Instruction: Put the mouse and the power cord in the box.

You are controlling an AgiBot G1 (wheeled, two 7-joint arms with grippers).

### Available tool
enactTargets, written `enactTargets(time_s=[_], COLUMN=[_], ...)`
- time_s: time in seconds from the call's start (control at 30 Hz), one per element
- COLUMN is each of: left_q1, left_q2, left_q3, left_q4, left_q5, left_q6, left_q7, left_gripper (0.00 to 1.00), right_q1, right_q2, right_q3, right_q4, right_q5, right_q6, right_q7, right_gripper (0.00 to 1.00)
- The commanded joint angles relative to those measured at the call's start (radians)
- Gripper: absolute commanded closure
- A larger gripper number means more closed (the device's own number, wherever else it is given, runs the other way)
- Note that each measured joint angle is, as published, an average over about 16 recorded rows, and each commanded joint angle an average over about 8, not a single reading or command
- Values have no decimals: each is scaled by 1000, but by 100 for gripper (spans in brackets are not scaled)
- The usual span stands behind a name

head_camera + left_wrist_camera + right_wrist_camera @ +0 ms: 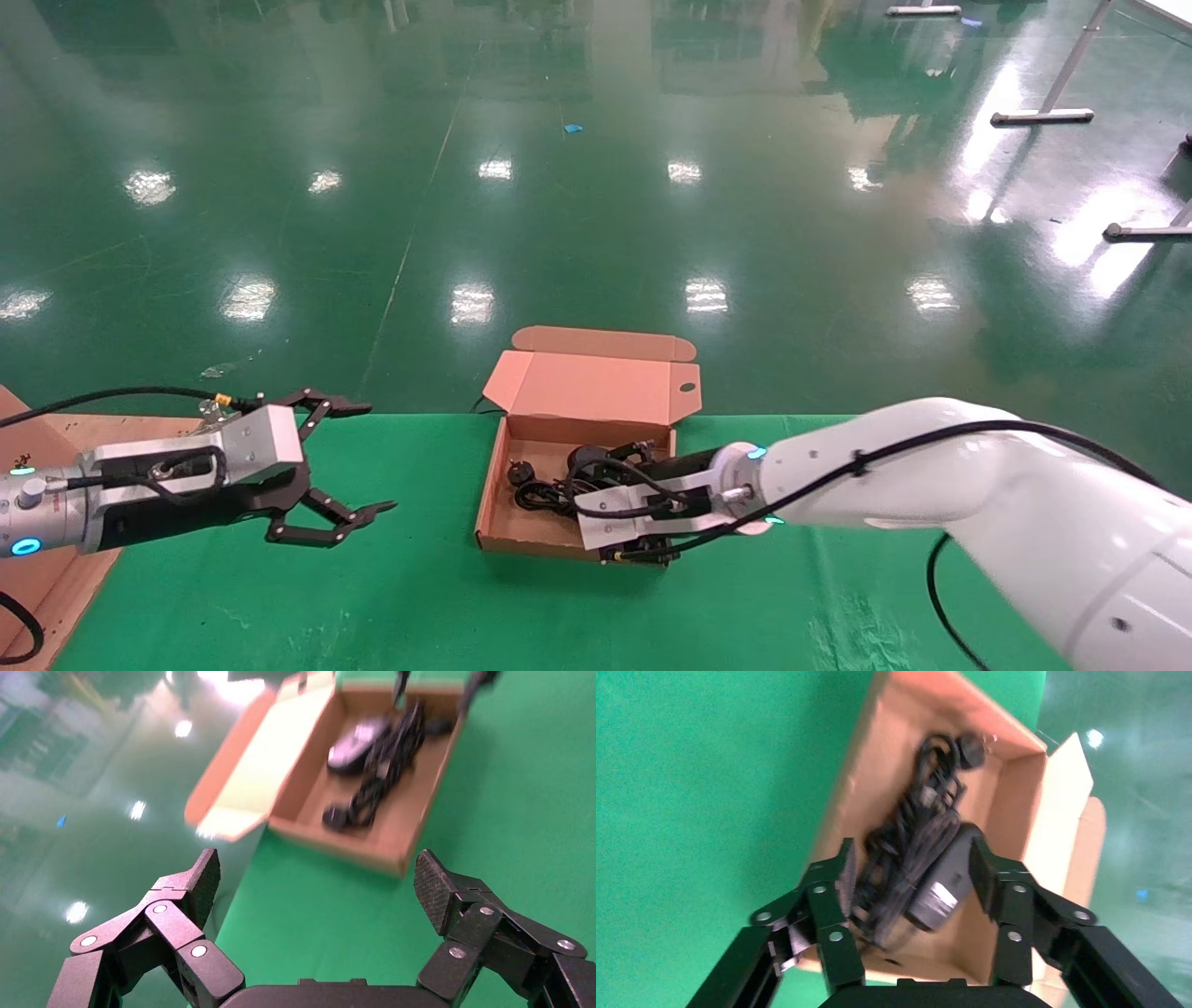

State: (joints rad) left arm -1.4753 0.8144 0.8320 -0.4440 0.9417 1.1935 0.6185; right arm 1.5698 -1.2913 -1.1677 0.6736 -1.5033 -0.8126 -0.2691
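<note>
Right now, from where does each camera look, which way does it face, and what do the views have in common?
Head view: from the robot's head, forward and down at the green table; both arms show, the left gripper open beside the box.
Left wrist view: from the left wrist, past its open fingers towards the box.
Right wrist view: from the right wrist, down into the box; the right gripper is open over the mouse and the power cord.
Shared: all three show the box with the power cord inside.

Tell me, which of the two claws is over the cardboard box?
The right gripper: it hangs open over the box, above the mouse and power cord inside. The left gripper is open too, off beside the box.
</note>
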Motion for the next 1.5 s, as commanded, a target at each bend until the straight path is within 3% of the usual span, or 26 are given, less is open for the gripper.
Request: enactTargets(time_s=[0.03,1.5], left_q1=[14,343], left_q2=[-7,-174], left_q3=[-19,-472], left_q4=[-29,-718], left_q5=[-7,-180], left_q6=[10,258], left_q7=[-27,-689], left_gripper=[0,0], right_q1=[-17,-423], right_q2=[23,581], right_q3=[30,759], right_q4=[21,522], right_q5=[26,660], right_q6=[-23,-583], right_q7=[16,390], right_gripper=[0,0])
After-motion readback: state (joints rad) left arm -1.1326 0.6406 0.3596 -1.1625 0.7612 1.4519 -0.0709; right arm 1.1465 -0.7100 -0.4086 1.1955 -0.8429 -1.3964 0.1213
